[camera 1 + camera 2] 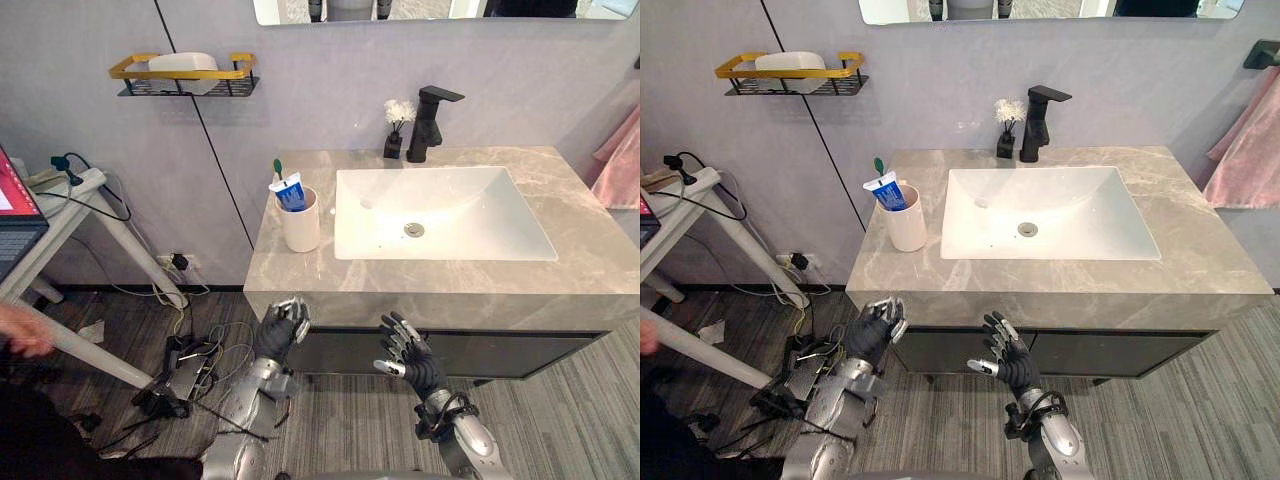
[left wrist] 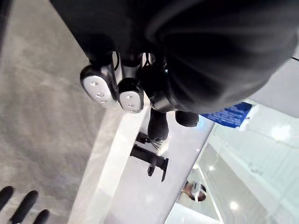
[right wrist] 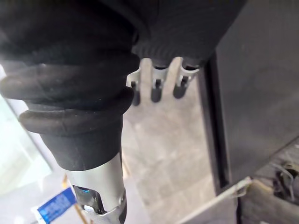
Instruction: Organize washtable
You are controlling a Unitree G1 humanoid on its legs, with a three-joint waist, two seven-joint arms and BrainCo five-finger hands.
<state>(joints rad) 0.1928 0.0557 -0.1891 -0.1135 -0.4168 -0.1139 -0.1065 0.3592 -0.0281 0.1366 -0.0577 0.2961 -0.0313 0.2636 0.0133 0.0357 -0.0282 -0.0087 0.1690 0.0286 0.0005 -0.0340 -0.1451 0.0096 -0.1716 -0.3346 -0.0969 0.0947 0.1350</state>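
Your left hand (image 1: pixel 283 325) curls empty, your right hand (image 1: pixel 405 352) hangs spread, both short of the countertop (image 1: pixel 290 275). Beyond the left one, toothpaste (image 1: pixel 290 193) and toothbrush (image 1: pixel 277 167) already stand in the cup (image 1: pixel 300 230); little seems left.

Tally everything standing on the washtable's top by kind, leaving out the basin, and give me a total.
cup: 1
toothpaste tube, in the cup: 1
toothbrush, in the cup: 1
faucet: 1
vase of flowers: 1
Total: 5
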